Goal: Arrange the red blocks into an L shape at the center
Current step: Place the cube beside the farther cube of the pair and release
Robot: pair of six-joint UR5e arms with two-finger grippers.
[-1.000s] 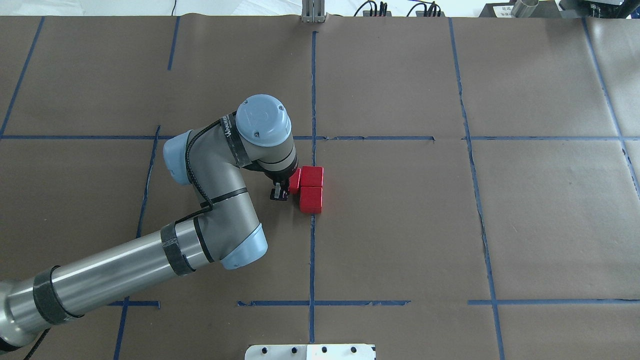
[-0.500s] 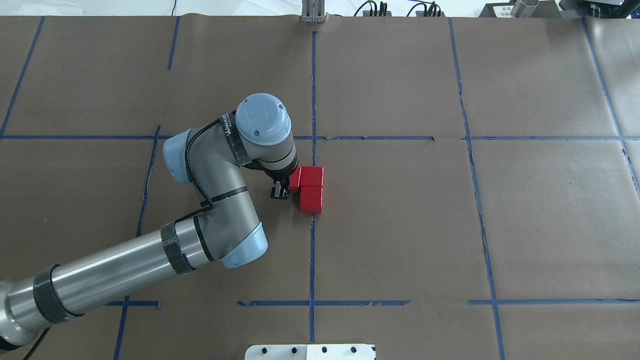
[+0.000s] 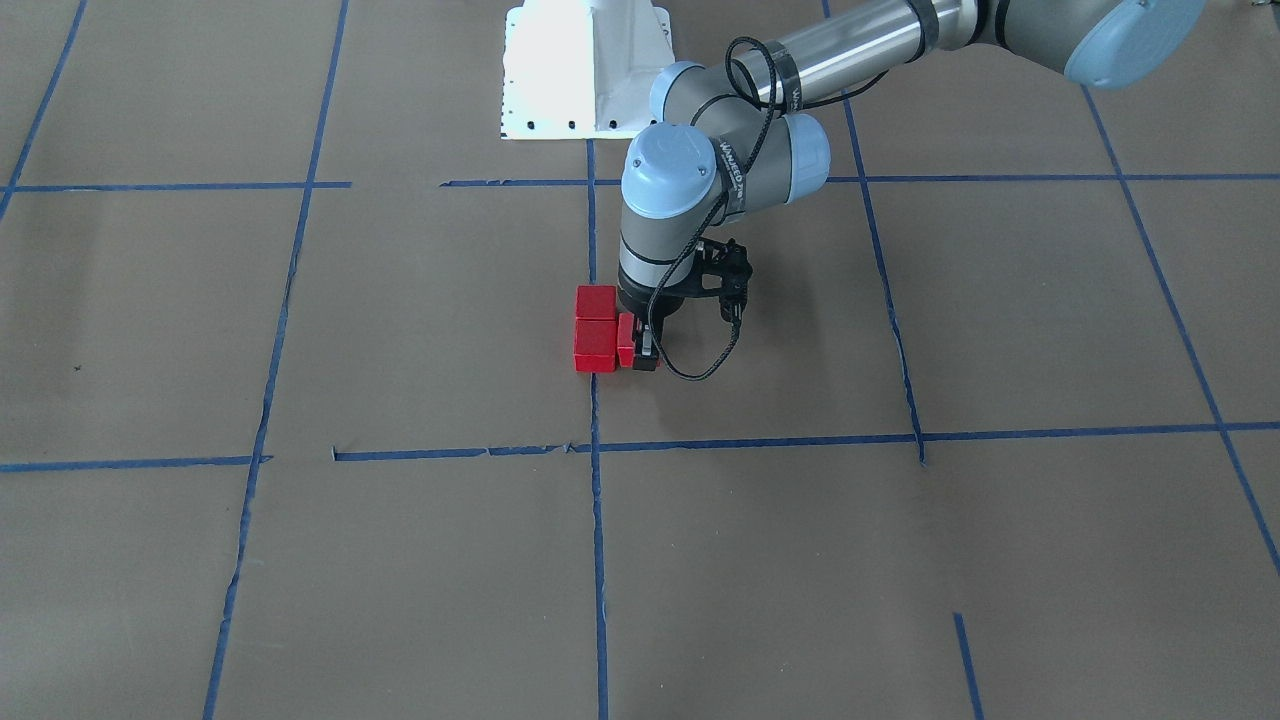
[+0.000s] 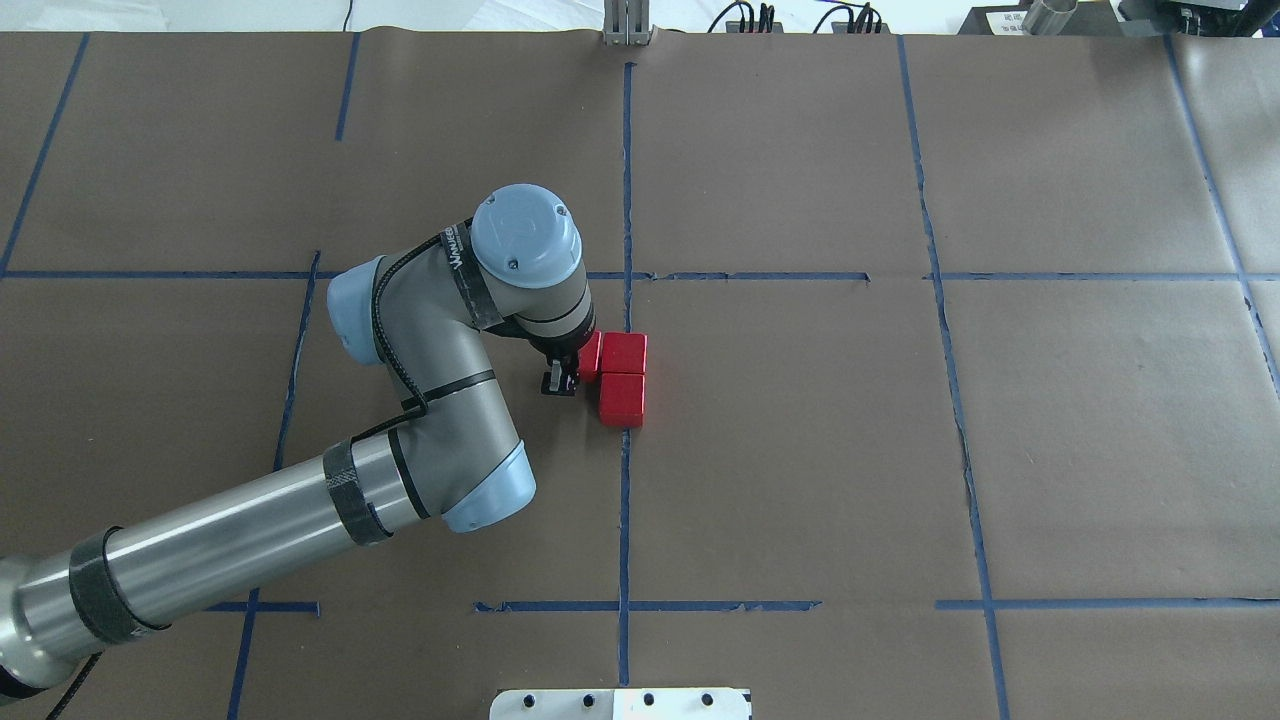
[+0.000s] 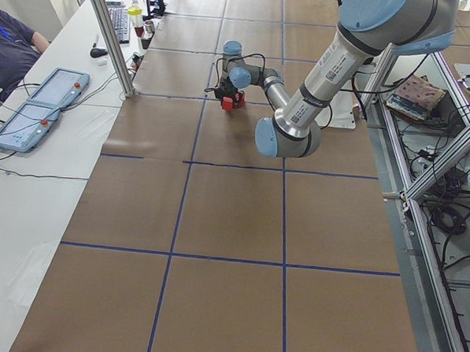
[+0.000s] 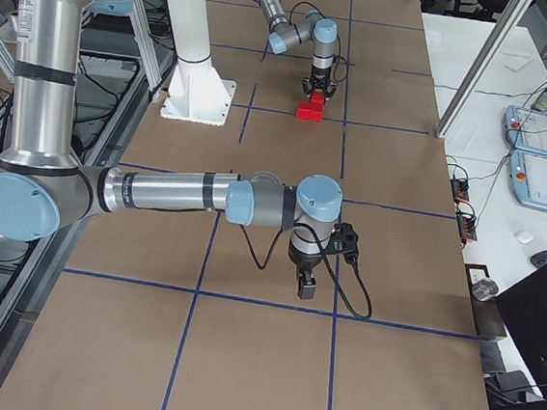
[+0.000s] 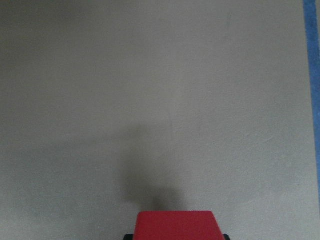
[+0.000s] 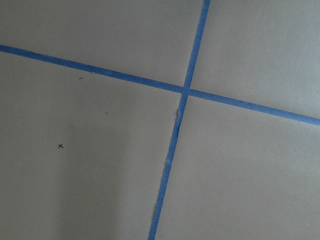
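Two red blocks [image 4: 623,352] [image 4: 621,398] lie touching, one behind the other, on the vertical blue tape line of the center cell [image 4: 780,450]. My left gripper [image 4: 572,375] is shut on the third red block [image 4: 590,360], just left of the far block and very close to it. In the front-facing view this held block [image 3: 626,340] sits right of the pair [image 3: 595,345], with the gripper [image 3: 634,352] around it. The left wrist view shows its top [image 7: 175,225] at the bottom edge. My right gripper [image 6: 306,286] shows only in the exterior right view, low over the paper; I cannot tell whether it is open.
The white robot base plate [image 4: 620,703] is at the near table edge. The right wrist view shows a blue tape crossing [image 8: 185,91]. A side table with teach pendants [image 5: 33,118] and a seated person [image 5: 10,38] are beyond the far edge.
My left gripper with its red block has crept very slightly toward the far side of the table. The two blocks on the line have not moved.
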